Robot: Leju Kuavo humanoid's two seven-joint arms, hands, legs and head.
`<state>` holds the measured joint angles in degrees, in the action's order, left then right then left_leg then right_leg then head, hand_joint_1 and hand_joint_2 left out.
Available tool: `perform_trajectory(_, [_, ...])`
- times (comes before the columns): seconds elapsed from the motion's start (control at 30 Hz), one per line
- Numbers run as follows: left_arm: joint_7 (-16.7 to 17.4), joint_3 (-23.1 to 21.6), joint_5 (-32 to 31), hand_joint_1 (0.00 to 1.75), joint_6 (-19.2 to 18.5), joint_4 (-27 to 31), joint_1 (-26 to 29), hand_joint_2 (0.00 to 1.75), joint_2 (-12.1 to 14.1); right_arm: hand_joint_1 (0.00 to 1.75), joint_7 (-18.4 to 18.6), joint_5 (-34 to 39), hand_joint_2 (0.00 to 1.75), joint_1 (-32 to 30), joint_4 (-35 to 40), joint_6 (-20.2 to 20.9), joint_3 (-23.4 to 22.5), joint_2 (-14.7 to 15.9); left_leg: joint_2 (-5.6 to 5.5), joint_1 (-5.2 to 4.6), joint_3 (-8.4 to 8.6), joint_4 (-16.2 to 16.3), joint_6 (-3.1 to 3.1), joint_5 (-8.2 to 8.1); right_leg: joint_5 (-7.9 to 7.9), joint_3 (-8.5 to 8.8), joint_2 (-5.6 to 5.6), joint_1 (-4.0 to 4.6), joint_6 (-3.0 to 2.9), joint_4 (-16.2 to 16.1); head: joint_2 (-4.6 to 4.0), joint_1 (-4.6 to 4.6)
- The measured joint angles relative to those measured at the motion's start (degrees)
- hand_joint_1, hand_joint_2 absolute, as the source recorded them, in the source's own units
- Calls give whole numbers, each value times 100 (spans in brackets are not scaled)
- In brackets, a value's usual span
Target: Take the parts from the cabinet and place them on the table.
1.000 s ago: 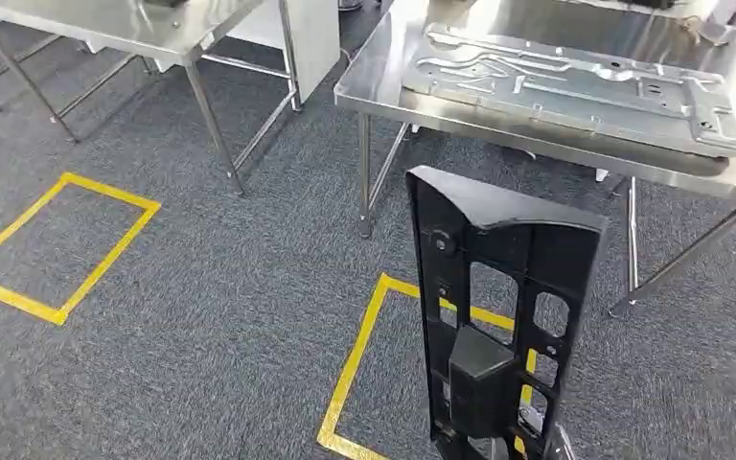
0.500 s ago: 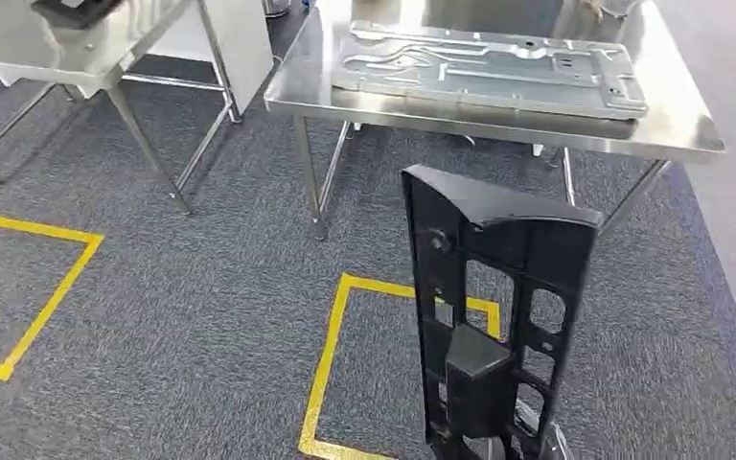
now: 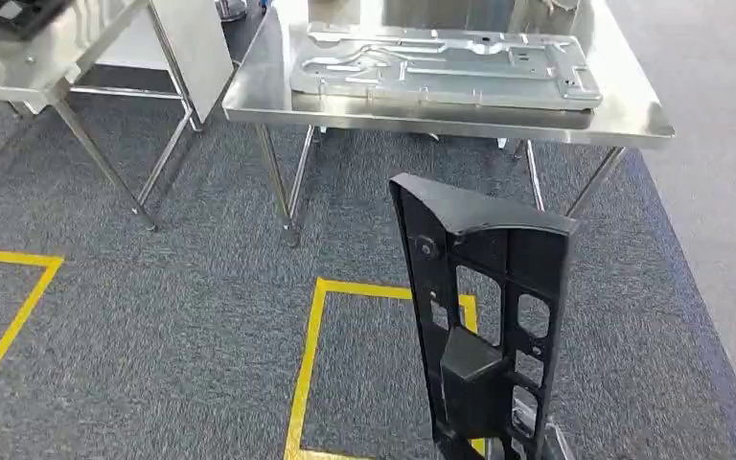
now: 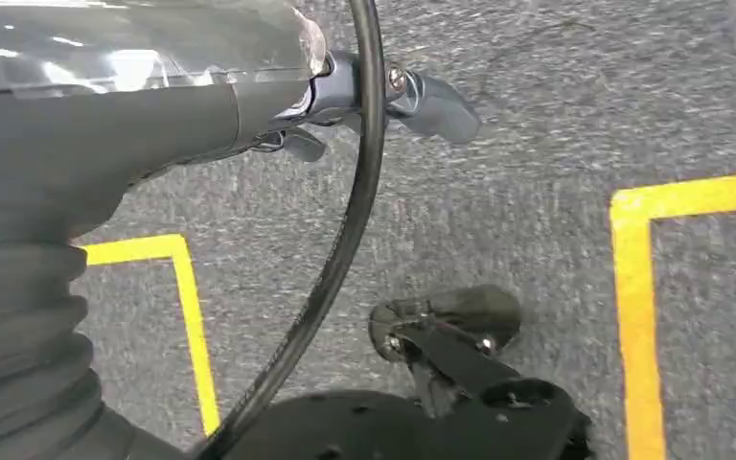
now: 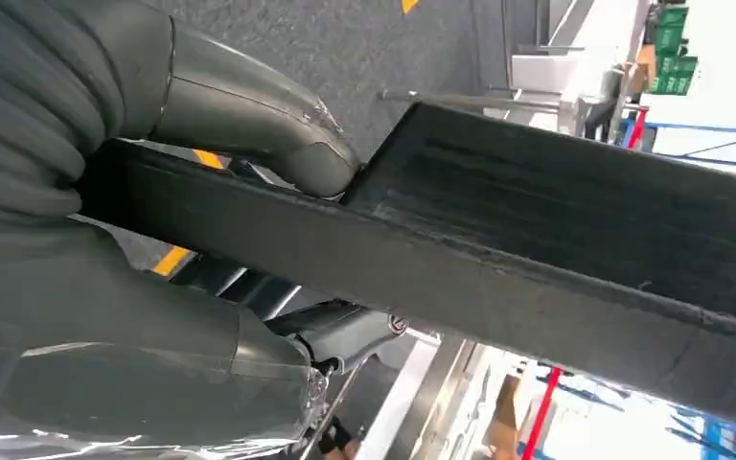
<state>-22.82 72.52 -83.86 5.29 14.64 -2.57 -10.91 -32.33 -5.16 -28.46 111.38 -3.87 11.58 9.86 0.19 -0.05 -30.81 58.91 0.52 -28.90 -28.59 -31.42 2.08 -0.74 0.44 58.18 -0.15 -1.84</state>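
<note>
A long black plastic part [image 3: 484, 316] with several cut-outs stands upright in the lower middle of the head view. My right hand [image 5: 153, 192] grips its lower end; the thumb [image 5: 259, 125] presses on the part's flat black side [image 5: 556, 240]. Straight ahead stands a steel table [image 3: 632, 120] with a large grey stamped metal panel [image 3: 441, 62] lying flat on it. My left hand [image 4: 249, 105] hangs over the grey carpet with its dark fingers [image 4: 436, 103] loose and nothing in them.
A second steel table [image 3: 19, 72] stands at the far left with a black part [image 3: 0, 11] on it. Yellow tape marks a square [image 3: 311, 335] on the carpet under the held part and another corner [image 3: 10, 307] at the left.
The camera has turned: the table with the metal panel has slid leftward to the middle of the picture. The black part stays upright in my right hand.
</note>
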Motion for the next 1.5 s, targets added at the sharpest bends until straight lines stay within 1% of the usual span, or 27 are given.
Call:
perform_trajectory(0.07, [0, 0, -2, 0, 0, 0, -2, 175, -9, 175, 0, 0, 175, -2, 2, -13, 2, -17, 32, 62, 38, -120, 106, 74, -49, 10, -40, -7, 56, 41, 0, 0])
perform_trajectory(0.1, [0, 2, -2, 0, 0, 0, 0, 175, -9, 175, 0, 0, 175, -5, 2, -15, 2, -20, 36, 59, 47, -142, 141, 86, -170, -56, -111, 3, 66, 184, 0, 2])
perform_trajectory(0.17, [0, 2, 0, 0, 0, 0, -1, 175, -9, 175, 2, 0, 175, 0, 0, -15, 0, -22, 55, 54, 27, -142, 165, 86, -656, -484, -150, -22, 92, 1050, 0, 0])
perform_trajectory(0.23, [0, 2, 0, 0, 0, 0, 4, 175, -9, 175, 4, 0, 175, -9, -2, -15, 0, -24, 76, 48, 20, -137, 164, 85, -839, -817, -157, -47, 119, 1706, 0, 0])
perform_trajectory(0.3, [0, 2, 0, 0, -2, 0, 4, 175, -9, 175, 7, 0, 175, -9, -4, -15, 0, -24, 80, 50, 38, -135, 151, 76, -488, -654, -180, -69, 128, 1346, 0, 0])
perform_trajectory(0.37, [0, 2, -2, 0, -2, 0, 1, 175, -11, 175, 7, 0, 175, -8, -4, -15, 0, -24, 76, 52, 78, -128, 114, 51, 25, -115, -212, -79, 102, 302, 0, 0])
perform_trajectory(0.4, [0, 2, -2, 0, -2, 0, 5, 175, -13, 175, 7, 0, 175, 0, -4, -15, 0, -24, 77, 48, 81, -124, 92, 39, 15, 7, -225, -74, 85, 15, 0, 0])
perform_trajectory(0.53, [0, 2, -2, 0, 0, 0, -2, 175, -13, 175, 9, 0, 175, -15, 0, -15, 0, -24, 83, 19, 92, -131, -61, 31, 14, -3, -190, -6, -2, -24, 0, 0])
perform_trajectory(0.6, [0, 2, 0, 0, 0, 0, -4, 175, -11, 175, 9, 0, 175, -12, 2, -15, 0, -24, 48, 43, 40, 42, -127, -138, 49, 26, -186, -59, -73, -83, 0, 0])
perform_trajectory(0.7, [0, 0, -2, 0, 0, 0, 0, 175, -11, 175, 9, 0, 175, -11, 0, -15, 0, -17, 34, 48, -547, 1346, -194, -798, 40, 19, -193, -42, -120, -80, 0, 0])
perform_trajectory(0.73, [0, 2, 0, 0, -4, -2, 8, 175, -17, 175, 9, 0, 175, -11, 0, -15, 0, -13, 33, 48, -690, 1652, -201, -861, 37, 22, -189, -31, -124, -76, 0, -2])
perform_trajectory(0.77, [-2, 2, 4, 0, -2, 0, 5, 175, -18, 175, 9, 0, 175, -11, -2, -15, 0, -13, 33, 48, -707, 1675, -195, -790, 33, 31, -183, -22, -131, -73, 0, -2])
perform_trajectory(0.8, [0, 2, 2, 0, 0, 0, 8, 175, -15, 175, 9, 0, 175, -10, -2, -15, 0, -13, 32, 47, -595, 1421, -179, -575, 27, 42, -170, -14, -135, -66, 0, -2])
perform_trajectory(0.87, [2, 2, 0, 0, 0, 0, 8, 175, -11, 175, 9, 0, 175, -10, 0, -15, 0, -13, 31, 41, -122, 398, -110, -11, 6, 84, -146, -2, -120, -58, 0, -2])
perform_trajectory(0.9, [2, 2, 0, 0, 0, 0, 10, 175, -9, 175, 9, 0, 175, -11, 0, -15, 0, -13, 30, 30, 35, 20, -59, 41, -5, 88, -143, -3, -108, -58, 0, 0])
perform_trajectory(0.93, [0, 2, -2, 0, 0, 0, 0, 175, -2, 175, 9, 0, 175, -6, 0, -15, 0, -13, 32, -1, 70, -103, -39, 2, -15, 60, -140, 38, -79, -18, 0, -2])
perform_trajectory(1.03, [0, 2, 0, 0, 0, 0, 6, 175, -2, 175, 9, 0, 175, -8, 0, -15, 0, -17, 31, -23, 43, -68, 25, 13, 22, 36, -139, 9, -1, -54, 0, 0])
perform_trajectory(1.07, [2, 2, 0, 0, 0, 0, 6, 175, -9, 175, 9, 0, 175, -8, 7, -15, 2, -22, 40, 25, 61, -144, 86, 58, 20, 55, -132, 45, 42, -60, 0, 0])
perform_trajectory(1.13, [0, 2, -2, 0, 0, 0, 4, 175, -15, 175, 4, 0, 175, -14, 4, -15, 0, -33, 57, 51, 70, -185, 155, 100, -289, -113, -158, 4, 68, 315, 0, 0])
perform_trajectory(1.2, [0, 2, -2, 0, 0, 0, 2, 175, -13, 175, 11, 0, 175, -10, -2, -15, -4, -33, 63, 42, 48, -181, 169, 106, -741, -558, -174, -30, 109, 1245, 0, 0])
perform_trajectory(1.23, [0, 2, -2, 0, 0, 0, 5, 175, -13, 175, 11, 0, 175, -13, -2, -15, -2, -33, 65, 37, 41, -177, 170, 105, -854, -752, -175, -41, 128, 1631, 0, 0])
perform_trajectory(1.27, [0, 2, -2, 0, 0, 0, 10, 175, -13, 175, 11, 0, 175, -18, -4, -15, -2, -33, 66, 36, 45, -175, 170, 104, -814, -821, -177, -54, 140, 1751, 0, 0])
perform_trajectory(1.3, [0, 2, -2, 0, -2, 0, 11, 175, -13, 175, 11, 0, 175, -18, -7, -15, -4, -33, 65, 36, 56, -174, 166, 100, -650, -752, -180, -63, 146, 1603, 0, 0])
perform_trajectory(1.37, [0, 2, -2, 0, 0, 0, 7, 175, -15, 175, 11, 0, 175, -16, -9, -15, -4, -33, 57, 38, 96, -169, 140, 81, -93, -274, -196, -78, 132, 625, 0, 0])
perform_trajectory(1.4, [0, 2, -2, 0, 0, 0, 8, 175, -18, 175, 11, 0, 175, -15, -9, -15, -4, -33, 54, 36, 108, -160, 114, 63, 92, -15, -208, -80, 112, 115, 0, 0])
perform_trajectory(1.43, [0, 2, -2, 0, 0, 0, 5, 175, -17, 175, 11, 0, 175, -2, -9, -15, -2, -33, 49, -14, 98, -119, 68, 35, 4, 34, -208, -36, 98, -43, 0, 2])
perform_trajectory(1.5, [0, 2, -2, 0, 0, 0, 3, 175, -17, 175, 9, 0, 175, -15, -7, -15, -2, -33, 46, -4, 90, -132, 15, 38, 27, 3, -191, -28, 52, -27, 0, 0])
